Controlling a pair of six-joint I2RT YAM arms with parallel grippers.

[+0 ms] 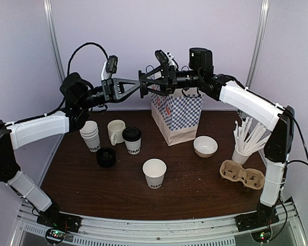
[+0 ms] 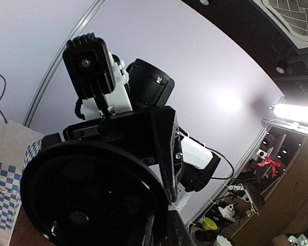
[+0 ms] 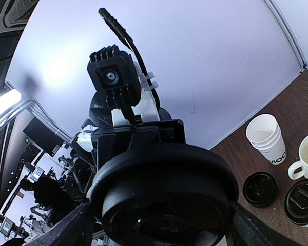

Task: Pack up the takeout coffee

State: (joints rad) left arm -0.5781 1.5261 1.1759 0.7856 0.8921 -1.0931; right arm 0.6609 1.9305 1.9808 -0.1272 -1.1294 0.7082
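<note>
The takeout coffee [image 1: 132, 140] stands on the table's left side, a white paper cup with a black lid; the right wrist view shows it from above [image 3: 303, 201]. High above the table both grippers meet at a loose black lid [image 2: 87, 200] [image 3: 164, 195]. My left gripper [image 1: 138, 85] [image 2: 169, 225] is shut on the lid's rim. My right gripper [image 1: 142, 83] [image 3: 161, 220] faces it, fingers wide, one against each side of the lid.
A blue-checked paper bag [image 1: 177, 115] stands open at the back, under the grippers. On the left are a stack of cups [image 1: 90, 136], a mug [image 1: 115, 131] and another black lid [image 1: 106, 157]. An open cup [image 1: 154, 172], a white bowl [image 1: 205, 146], straws [image 1: 246, 141] and a cup carrier [image 1: 243, 175] lie to the right.
</note>
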